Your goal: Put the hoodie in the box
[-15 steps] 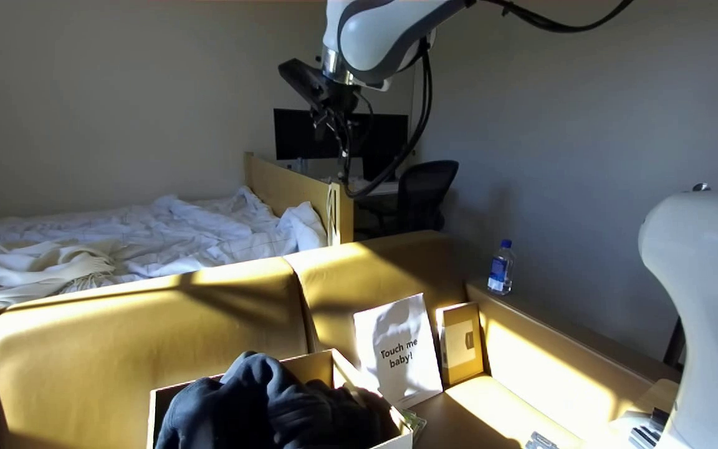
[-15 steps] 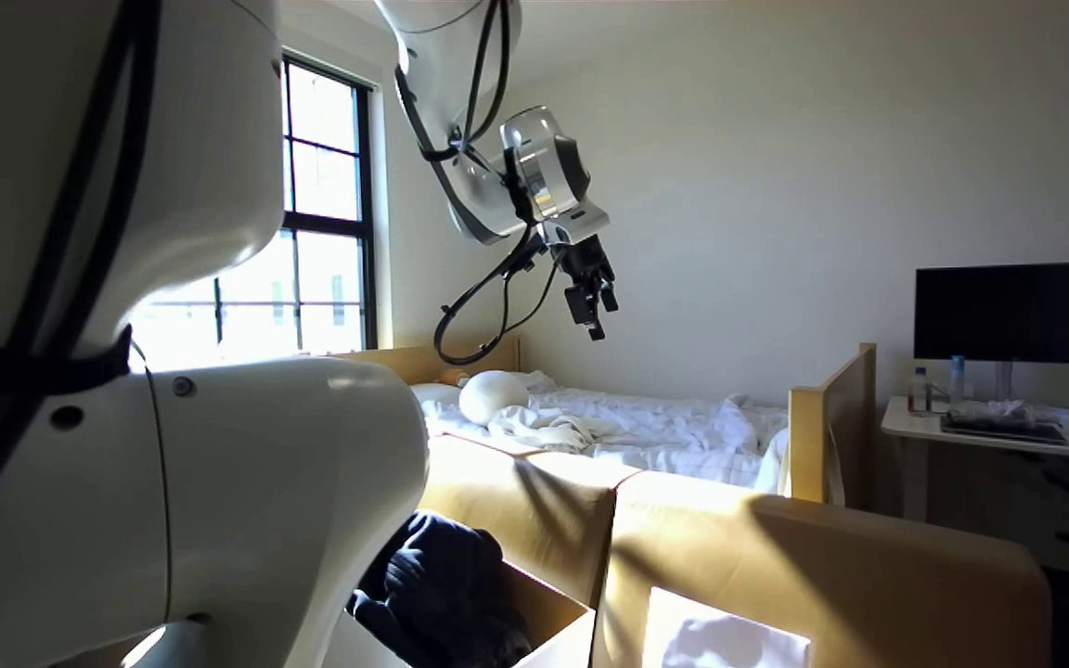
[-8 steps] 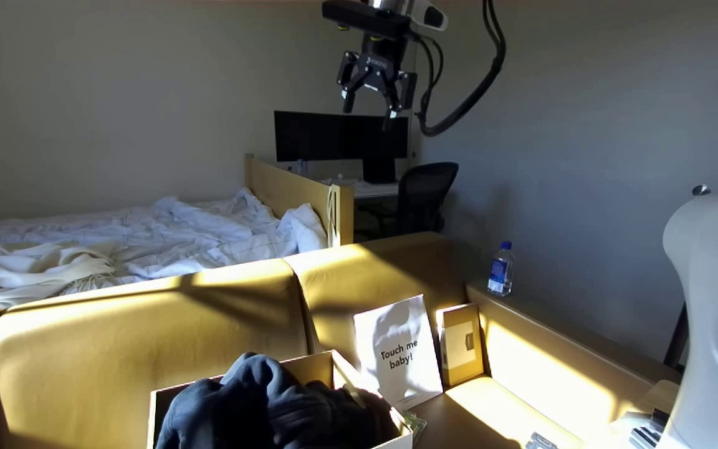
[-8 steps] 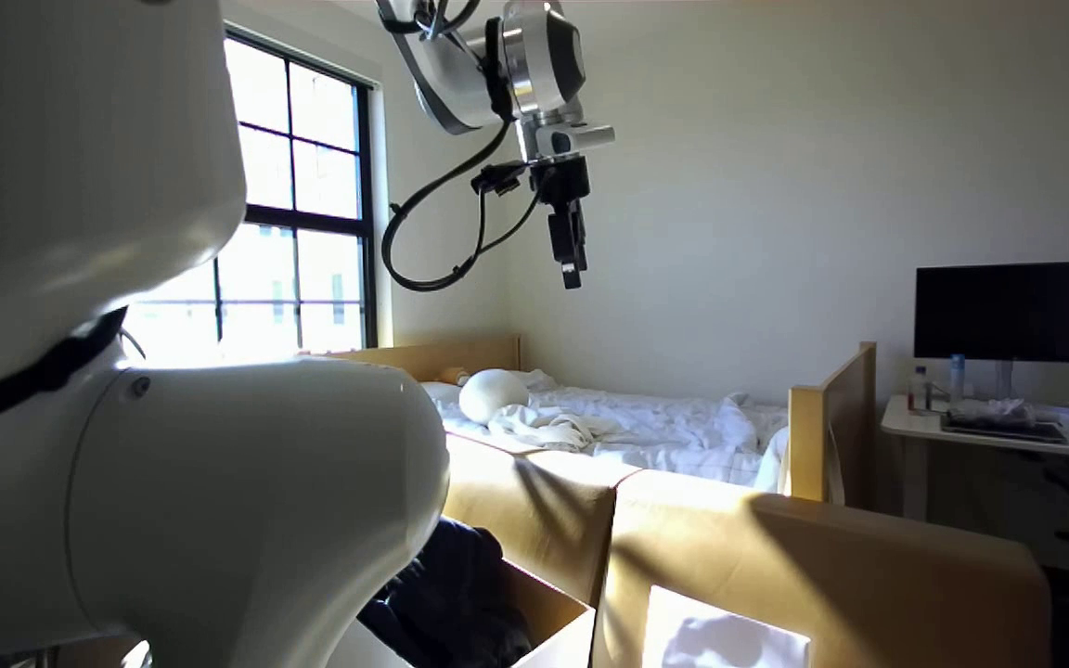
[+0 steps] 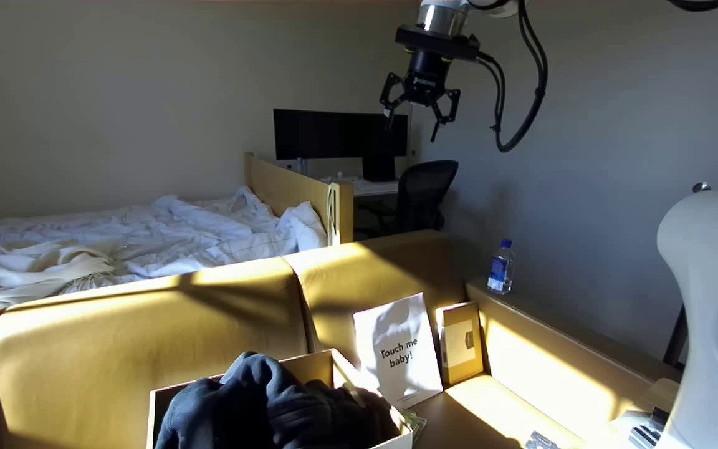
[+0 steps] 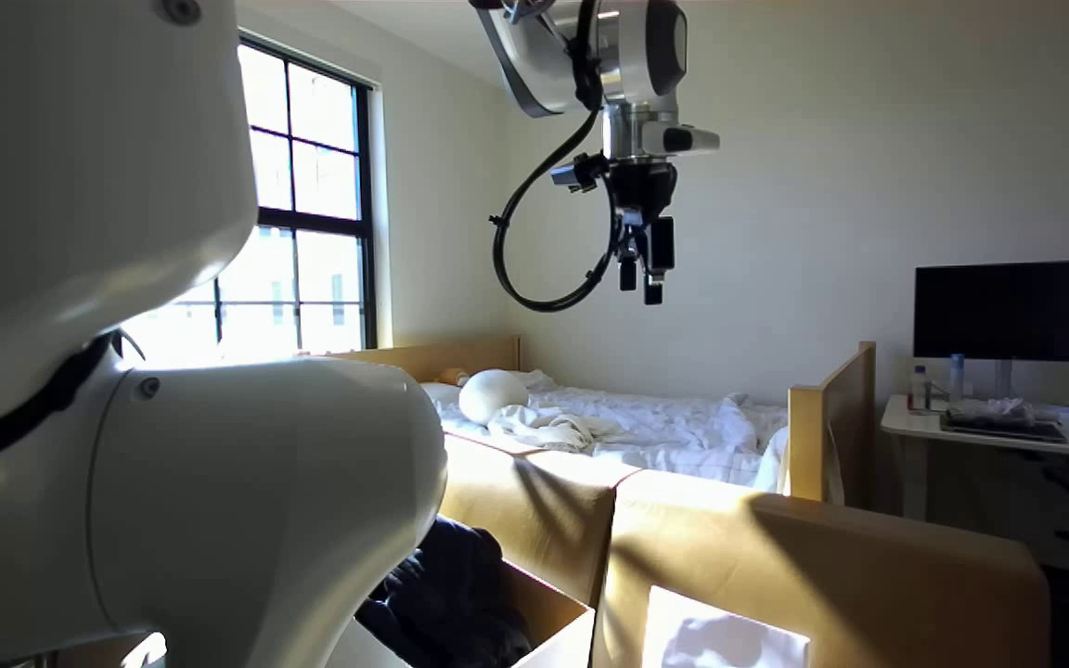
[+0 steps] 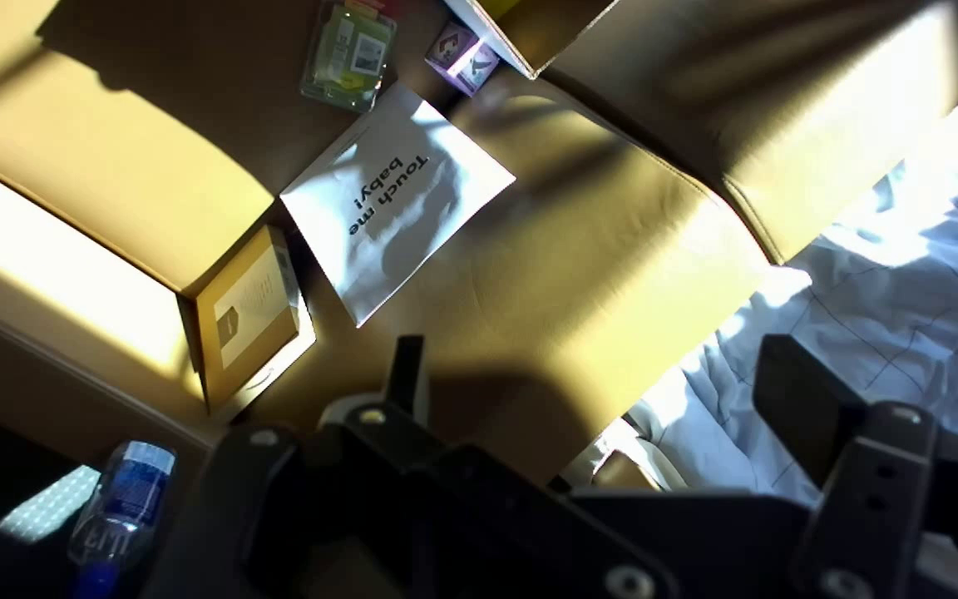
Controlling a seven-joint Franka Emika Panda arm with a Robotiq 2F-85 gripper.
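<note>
Left to right, in an exterior view: rumpled white bedding (image 5: 147, 234) on a bed (image 5: 290, 187); the dark hoodie (image 5: 240, 405), heaped within the open box (image 5: 309, 368) and rising above its rim, although cropping at the lower edge leaves any near-side overhang uncertain; a white sign (image 5: 398, 349) lettered “Touch me baby!”; the gripper (image 5: 412, 128), suspended well above the sofa (image 5: 147, 327), its fingers spread wide. Farther right, a blue-capped bottle (image 5: 500, 268) stands upright.

Both exterior views face box (image 5: 312, 368), sofa (image 5: 147, 324) and bed (image 5: 166, 234); the wrist view looks down.
</note>
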